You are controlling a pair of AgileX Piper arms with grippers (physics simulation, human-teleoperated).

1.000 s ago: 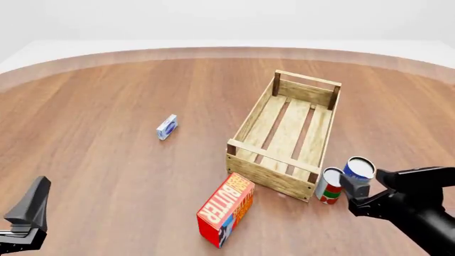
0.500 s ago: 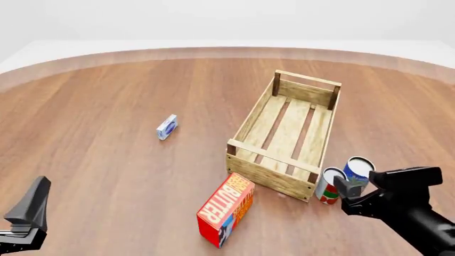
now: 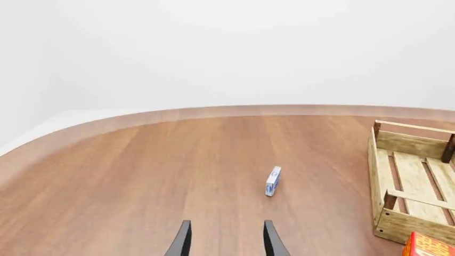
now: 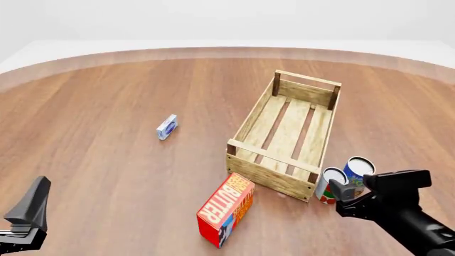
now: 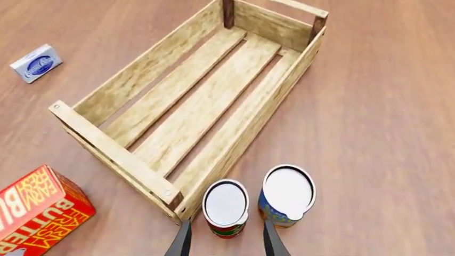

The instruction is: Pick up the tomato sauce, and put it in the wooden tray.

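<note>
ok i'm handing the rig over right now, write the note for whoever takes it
Left hand: open, holding nothing, parked low at the near left of the table.
Right hand: open, holding nothing, fingers on either side of the tomato sauce can, not closed on it.
The can stands upright on the table at the wooden tray's near right corner, with a blue can close beside it.
Done: approach only.
Left: grip the can, lift it, set it in the tray without knocking the blue can.

Butter box (image 3: 429, 247) cut by the left wrist view's edge, tomato sauce (image 4: 328, 185) partly hidden behind right pincer (image 4: 340, 193), small blue box (image 4: 167, 127) print unreadable
</note>
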